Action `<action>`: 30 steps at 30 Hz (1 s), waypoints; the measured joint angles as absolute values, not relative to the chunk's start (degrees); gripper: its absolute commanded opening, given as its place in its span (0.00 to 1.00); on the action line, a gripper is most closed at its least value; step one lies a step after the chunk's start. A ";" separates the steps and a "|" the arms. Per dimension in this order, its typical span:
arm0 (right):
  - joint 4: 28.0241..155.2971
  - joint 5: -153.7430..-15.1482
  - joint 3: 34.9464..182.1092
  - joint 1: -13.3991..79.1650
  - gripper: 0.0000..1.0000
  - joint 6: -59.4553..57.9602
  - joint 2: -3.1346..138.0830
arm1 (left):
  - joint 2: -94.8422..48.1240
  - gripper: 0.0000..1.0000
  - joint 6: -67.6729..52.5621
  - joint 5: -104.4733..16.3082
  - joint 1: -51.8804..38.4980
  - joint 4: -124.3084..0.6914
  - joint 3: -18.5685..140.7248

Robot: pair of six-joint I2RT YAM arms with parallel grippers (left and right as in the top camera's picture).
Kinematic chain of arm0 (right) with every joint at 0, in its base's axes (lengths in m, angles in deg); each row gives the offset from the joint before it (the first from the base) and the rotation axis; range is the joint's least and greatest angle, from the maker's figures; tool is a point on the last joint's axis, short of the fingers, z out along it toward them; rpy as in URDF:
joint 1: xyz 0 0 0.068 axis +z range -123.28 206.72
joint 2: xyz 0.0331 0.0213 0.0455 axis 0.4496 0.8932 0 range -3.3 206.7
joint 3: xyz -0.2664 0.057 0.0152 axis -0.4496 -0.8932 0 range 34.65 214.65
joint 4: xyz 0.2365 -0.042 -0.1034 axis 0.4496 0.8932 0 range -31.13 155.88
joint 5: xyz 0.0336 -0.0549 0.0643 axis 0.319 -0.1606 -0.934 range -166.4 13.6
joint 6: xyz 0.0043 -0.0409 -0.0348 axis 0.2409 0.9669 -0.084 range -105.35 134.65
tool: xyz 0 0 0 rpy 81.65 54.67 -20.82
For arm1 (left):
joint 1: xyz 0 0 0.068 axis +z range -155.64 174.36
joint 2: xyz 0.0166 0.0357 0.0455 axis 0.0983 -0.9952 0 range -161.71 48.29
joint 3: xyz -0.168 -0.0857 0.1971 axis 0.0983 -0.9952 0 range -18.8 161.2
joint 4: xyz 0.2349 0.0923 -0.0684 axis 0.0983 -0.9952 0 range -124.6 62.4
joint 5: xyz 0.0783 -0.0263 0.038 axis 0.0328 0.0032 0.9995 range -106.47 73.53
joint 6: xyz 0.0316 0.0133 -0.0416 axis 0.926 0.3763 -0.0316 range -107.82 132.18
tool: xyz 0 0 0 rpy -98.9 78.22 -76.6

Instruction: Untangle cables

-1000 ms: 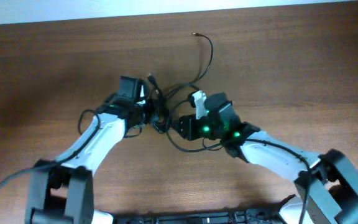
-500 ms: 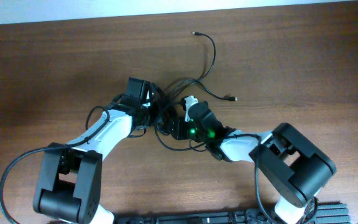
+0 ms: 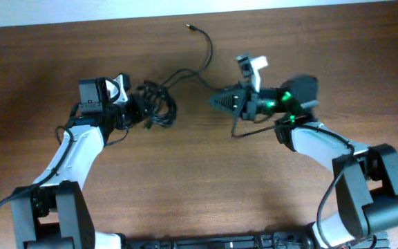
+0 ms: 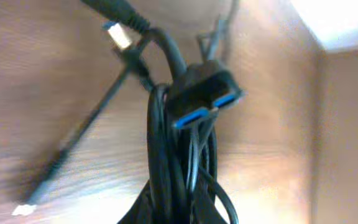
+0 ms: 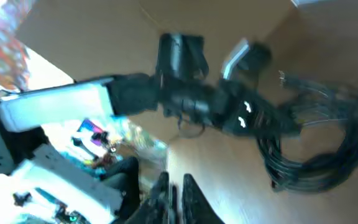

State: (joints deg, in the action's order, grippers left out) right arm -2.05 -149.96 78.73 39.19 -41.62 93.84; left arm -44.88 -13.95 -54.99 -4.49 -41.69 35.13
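A tangled bundle of thin black cables (image 3: pixel 159 109) lies left of centre. My left gripper (image 3: pixel 135 111) is shut on it. In the left wrist view the cords rise out of the jaws (image 4: pixel 179 211), with a blue-lined USB plug (image 4: pixel 207 102) and a silver-tipped plug (image 4: pixel 120 37) above. One cord runs from the bundle to a small plug (image 3: pixel 190 28) at the far edge. My right gripper (image 3: pixel 214 102) points left, apart from the bundle, its fingers nearly together (image 5: pixel 174 186), the arm's own thin black wire hanging in a loop (image 3: pixel 235 133) below it. The bundle also shows in the right wrist view (image 5: pixel 316 146).
Brown wooden table (image 3: pixel 185 187). A pale wall strip runs along the far edge (image 3: pixel 116 10). Both arm bases and their thicker black wires sit at the near edge (image 3: pixel 19 200).
The two grippers have pulled apart: the left has moved left with the bundle, the right has swung right and up.
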 measured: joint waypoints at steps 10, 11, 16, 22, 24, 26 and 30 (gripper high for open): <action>33.20 -112.54 78.49 39.41 0.22 -15.22 94.50 | -44.81 0.00 -11.33 -65.70 -4.54 -40.84 35.13; 36.31 -110.44 78.46 39.41 0.21 -13.58 94.50 | -44.81 0.00 -11.28 -65.35 -4.54 -40.81 35.13; 49.12 -108.81 85.15 42.10 0.28 -11.50 94.63 | -44.81 0.00 -6.15 -62.70 -4.54 -40.53 35.13; 59.37 -115.23 92.95 53.46 0.29 -12.51 94.63 | -44.81 0.00 2.20 -61.04 -7.51 -40.36 35.13; 61.27 -113.13 93.00 56.76 0.29 -14.17 94.63 | -44.81 0.00 2.60 -59.84 -10.37 -40.40 35.13; 65.64 -110.25 93.28 58.31 0.29 -15.22 94.63 | -44.81 0.00 2.79 -59.47 -10.51 -40.38 35.13; 68.57 -103.63 93.37 59.78 0.21 -15.57 94.63 | -44.53 0.00 2.71 -59.29 -10.51 -40.25 35.13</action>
State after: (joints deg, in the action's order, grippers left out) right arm 68.57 -103.63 93.37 59.78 -15.57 94.63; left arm -44.53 2.71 -59.29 -10.51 -40.25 35.13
